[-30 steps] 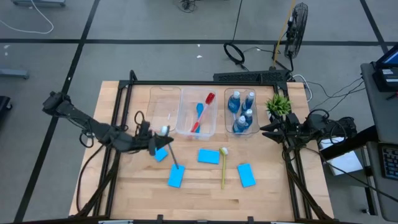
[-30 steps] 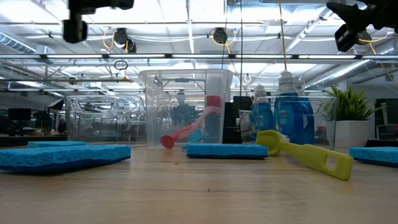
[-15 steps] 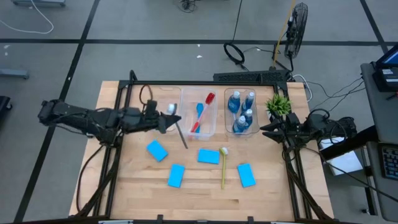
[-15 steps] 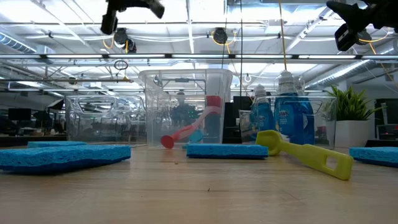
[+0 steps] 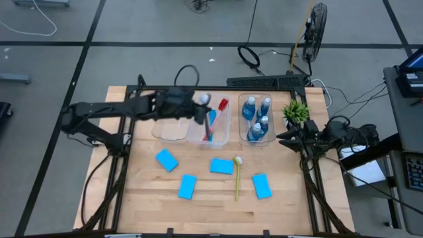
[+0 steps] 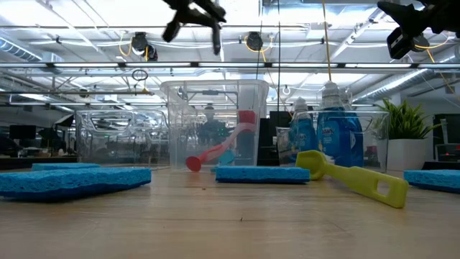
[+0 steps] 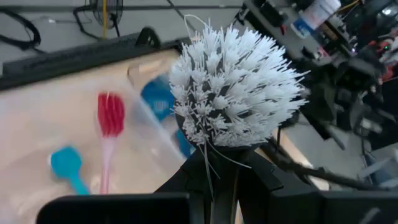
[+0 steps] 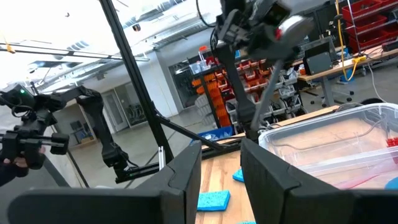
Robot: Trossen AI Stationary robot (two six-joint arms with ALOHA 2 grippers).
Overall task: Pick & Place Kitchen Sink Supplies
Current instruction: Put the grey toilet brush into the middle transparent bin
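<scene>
Lying on the tabletop [image 5: 145, 198] are four sponges [image 5: 166, 160], with bare wood toward the front edge. Holding a grey brush [image 5: 201, 106] clamped over the middle of three bins [image 5: 210, 135], the left gripper [image 5: 192, 111] is hovering above red and blue brushes. A yellow-green brush [image 5: 237, 178] is lying between sponges. Four bottles [image 5: 256, 119] are standing near the back edge. The right gripper [image 5: 283, 139] is waiting part-open at the right edge beside a plant [image 5: 296, 111].

The wooden table [image 5: 145, 198] carries three clear bins [image 5: 176, 119] along its far side and a potted plant [image 5: 295, 111]. Four blue sponges [image 5: 166, 159] and a yellow-green brush [image 5: 237, 177] lie nearer the front.
</scene>
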